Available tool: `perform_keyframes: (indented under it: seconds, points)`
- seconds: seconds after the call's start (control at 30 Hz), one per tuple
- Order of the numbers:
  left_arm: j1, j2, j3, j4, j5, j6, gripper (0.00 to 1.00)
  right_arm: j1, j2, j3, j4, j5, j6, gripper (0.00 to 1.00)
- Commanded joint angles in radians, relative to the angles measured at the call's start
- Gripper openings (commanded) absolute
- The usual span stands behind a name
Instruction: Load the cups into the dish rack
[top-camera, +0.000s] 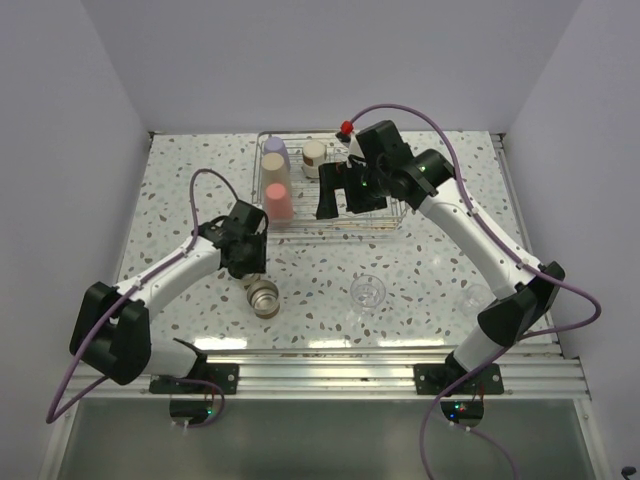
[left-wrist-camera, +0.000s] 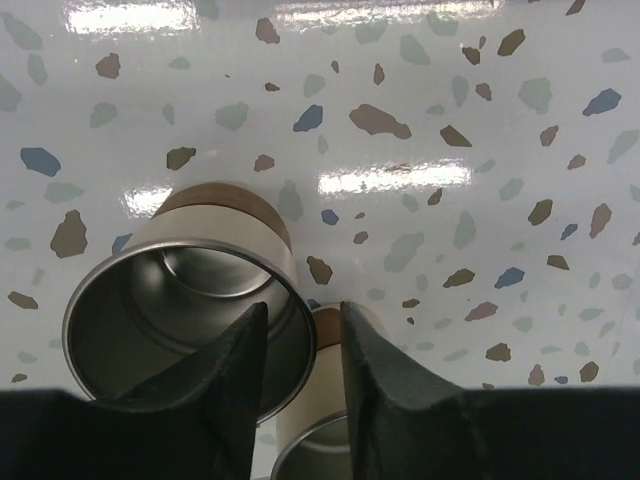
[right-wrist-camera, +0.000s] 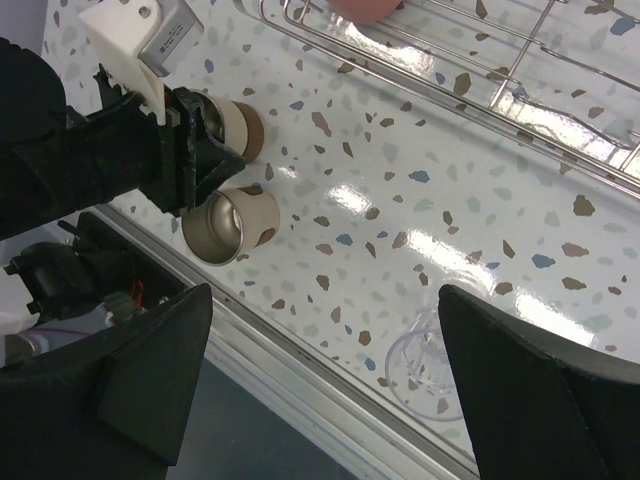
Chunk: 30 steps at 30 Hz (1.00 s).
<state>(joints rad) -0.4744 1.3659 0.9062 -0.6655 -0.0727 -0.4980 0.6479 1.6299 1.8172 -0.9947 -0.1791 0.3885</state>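
Speckled table; left hand straddles metal cup rim.

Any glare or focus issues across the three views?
Left wrist: bright glare bars on the tabletop; the left end effector is a dark, soft silhouette. Right wrist: more glare patches; the clear cup barely stands out. Top external: evenly lit, sharp.

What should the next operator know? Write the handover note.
Left fingers: closing, straddling the rim of a metal cup on the table; a second metal cup beside it.
Right fingers: open, empty, over the rack.
Done: purple cup, pink cup and beige cup are in the rack.
To do: both metal cups and the clear cup on the table. A white cup with a brown band is also in the rack.
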Motion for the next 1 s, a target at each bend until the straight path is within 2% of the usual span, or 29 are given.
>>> perform_keyframes:
  seconds: [0.0, 0.07, 0.1, 0.13, 0.33, 0.53, 0.63, 0.73, 0.77, 0.83, 0.87, 0.93, 0.97]
  points:
    - [-0.007, -0.001, -0.020, 0.056, -0.027, -0.014, 0.33, -0.001, -0.041, -0.001, 0.019, -0.023, 0.001, 0.98]
    - [-0.009, -0.002, -0.021, 0.061, -0.027, -0.013, 0.21, -0.001, -0.044, -0.001, 0.018, -0.023, 0.001, 0.98]
    - [-0.009, -0.004, -0.017, 0.060, -0.026, -0.010, 0.08, -0.002, -0.042, -0.001, 0.018, -0.022, 0.000, 0.98]
    - [-0.009, -0.005, -0.010, 0.055, -0.030, -0.010, 0.01, -0.001, -0.044, -0.001, 0.018, -0.022, 0.000, 0.98]
    - [-0.006, -0.082, 0.143, -0.054, -0.064, -0.011, 0.00, -0.001, -0.036, 0.037, 0.016, -0.036, 0.013, 0.98]
    - [0.006, -0.143, 0.405, -0.131, -0.009, -0.028, 0.00, -0.002, 0.014, 0.189, 0.018, -0.095, 0.068, 0.98]
    - [0.028, -0.146, 0.539, -0.128, 0.063, -0.017, 0.00, -0.016, 0.034, 0.263, 0.065, -0.192, 0.136, 0.98]
    - [0.074, -0.177, 0.621, -0.031, 0.219, -0.028, 0.00, -0.059, -0.002, 0.219, 0.265, -0.333, 0.298, 0.98]
    - [0.092, -0.189, 0.617, 0.066, 0.316, -0.042, 0.00, -0.091, -0.011, 0.191, 0.409, -0.374, 0.355, 0.98]
    - [0.164, -0.229, 0.581, 0.185, 0.416, -0.108, 0.00, -0.120, 0.001, 0.169, 0.508, -0.445, 0.493, 0.98]
    - [0.187, -0.237, 0.567, 0.302, 0.498, -0.137, 0.00, -0.135, 0.007, 0.178, 0.565, -0.454, 0.519, 0.98]
    - [0.249, -0.244, 0.524, 0.423, 0.575, -0.233, 0.00, -0.146, 0.021, 0.209, 0.608, -0.465, 0.569, 0.98]
    - [0.263, -0.245, 0.507, 0.551, 0.635, -0.270, 0.00, -0.154, 0.034, 0.218, 0.643, -0.471, 0.582, 0.98]
